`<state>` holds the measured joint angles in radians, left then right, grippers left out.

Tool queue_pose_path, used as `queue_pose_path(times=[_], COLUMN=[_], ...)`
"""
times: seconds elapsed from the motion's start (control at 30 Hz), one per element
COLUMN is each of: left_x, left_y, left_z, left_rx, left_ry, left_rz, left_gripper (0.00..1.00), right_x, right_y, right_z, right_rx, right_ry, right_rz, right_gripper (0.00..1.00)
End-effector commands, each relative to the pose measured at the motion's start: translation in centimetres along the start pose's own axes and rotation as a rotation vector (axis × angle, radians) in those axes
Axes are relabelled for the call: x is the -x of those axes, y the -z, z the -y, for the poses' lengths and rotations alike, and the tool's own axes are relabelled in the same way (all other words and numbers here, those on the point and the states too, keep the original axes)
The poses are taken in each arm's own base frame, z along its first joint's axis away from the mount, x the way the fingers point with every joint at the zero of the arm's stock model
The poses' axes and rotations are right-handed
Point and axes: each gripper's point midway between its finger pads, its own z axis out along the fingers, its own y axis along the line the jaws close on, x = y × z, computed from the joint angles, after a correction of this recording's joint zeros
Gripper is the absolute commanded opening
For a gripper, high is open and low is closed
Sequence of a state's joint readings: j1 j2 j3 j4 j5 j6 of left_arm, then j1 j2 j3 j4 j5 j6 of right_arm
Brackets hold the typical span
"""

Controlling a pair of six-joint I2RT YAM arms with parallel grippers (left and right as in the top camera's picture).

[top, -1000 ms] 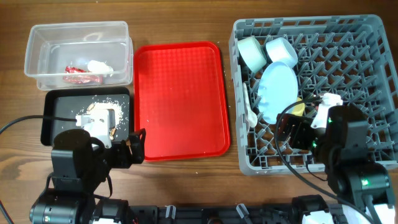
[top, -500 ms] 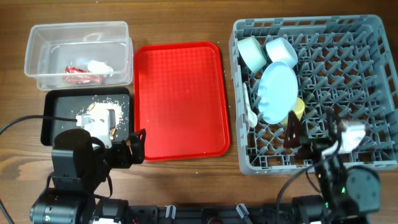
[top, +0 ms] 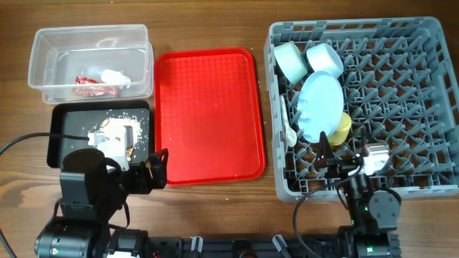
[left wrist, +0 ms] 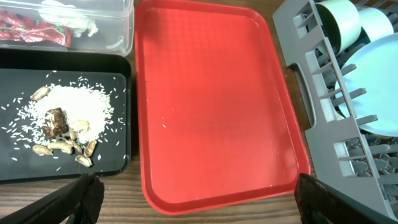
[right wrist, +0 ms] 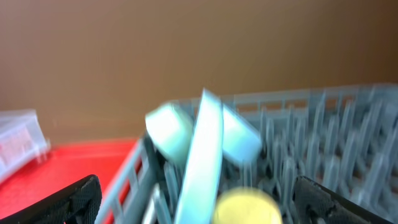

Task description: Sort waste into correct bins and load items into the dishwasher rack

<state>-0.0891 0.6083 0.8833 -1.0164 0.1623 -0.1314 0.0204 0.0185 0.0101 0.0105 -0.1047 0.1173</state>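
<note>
The red wrapper point(top: 90, 80) and white scrap point(top: 115, 77) lie in the clear tub point(top: 43, 43). Brown-and-white crumbs point(top: 118, 129) lie in the black tray point(top: 68, 118). The grey rack point(top: 401, 86) holds the mint bowl point(top: 290, 61), light blue bowl point(top: 324, 59), pale blue plate point(top: 321, 107) on edge, yellow cup point(top: 342, 126) and white spoon point(top: 287, 123). My right gripper point(top: 344, 161) is open and empty at the rack's front edge, facing plate point(right wrist: 202, 155) and cup point(right wrist: 245, 208). My left gripper point(top: 147, 172) is open and empty above the black tray's near right corner.
The flat red serving tray point(top: 208, 115) lies bare between the bins and the rack. In the left wrist view it point(left wrist: 211, 99) fills the middle, with the black tray point(left wrist: 115, 68) to its left and the rack point(left wrist: 323, 137) to its right.
My right arm has turned its gripper in place near the yellow cup. The cup stays in the rack. The left arm has not moved.
</note>
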Motion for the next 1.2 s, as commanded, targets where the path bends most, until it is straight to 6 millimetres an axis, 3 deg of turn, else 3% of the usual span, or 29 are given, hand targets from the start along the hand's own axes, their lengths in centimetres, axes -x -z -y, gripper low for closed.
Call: queue_pose_path(times=[0.0,0.93,1.0,1.07,1.17], left_x=[0.0,-0.4,-0.5,-0.6,-1.2], left_y=[0.0,0.6,0.9,0.0,-2.9], left_z=[-0.1,0.0,-1.0,-1.8,-2.3], left_rx=[0.005,-0.001,0.039,0.044,-0.006], left_ry=[-0.021,-0.022,-0.021,-0.018,-0.041], left_rz=[0.004,0.014,0.081,0.19,0.366], left_gripper=[1.0,1.0,1.0,1.0,1.0], right_x=[0.0,0.0,0.0,0.0,0.0], right_y=[0.1,0.1,0.1,0.1,0.1], right_z=[-0.4,-0.4,-0.4,-0.4,-0.4], right_rx=[0.023,0.023,0.023,0.023,0.023], right_ry=[0.052,0.051,0.051,0.051,0.052], right_rz=[0.006,0.004,0.004,0.004,0.004], right_gripper=[1.0,1.0,1.0,1.0,1.0])
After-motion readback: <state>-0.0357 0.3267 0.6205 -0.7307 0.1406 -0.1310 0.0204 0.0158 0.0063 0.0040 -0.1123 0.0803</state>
